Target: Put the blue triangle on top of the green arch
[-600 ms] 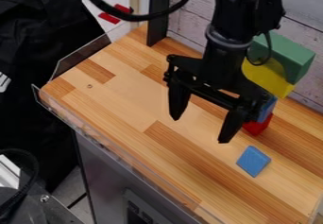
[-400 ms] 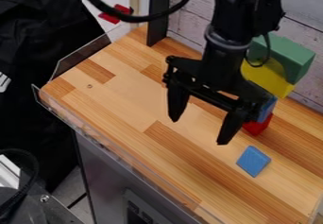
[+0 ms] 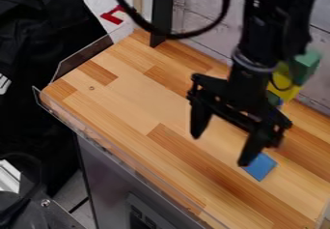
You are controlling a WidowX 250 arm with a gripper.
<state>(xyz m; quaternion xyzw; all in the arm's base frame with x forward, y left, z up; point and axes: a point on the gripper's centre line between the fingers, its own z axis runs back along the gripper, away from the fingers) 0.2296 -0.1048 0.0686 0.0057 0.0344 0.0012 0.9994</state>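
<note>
Clearly hanging wide open over the counter (image 3: 129, 107), close by the triangle (image 3: 262, 168).
Toward the lower right, can see the blue triangle flat on the wood, askew to the frame, with one corner toward the bottom edge and another toward the right. Can't tell the long axis, with the upper left part behind a fingertip; can't tell about contact, either. Next to it, can see the gripper (image 3: 219, 150) pointing down, slanted from upper left to lower right, with fingers spread well apart and bare wood showing between. Farther back, past the arm, can make out a yellow block (image 3: 291, 92) and the green block (image 3: 307, 66) beside it, both partly hidden. Beyond, pale wall (image 3: 216, 49) and dark post (image 3: 162, 15).
</note>
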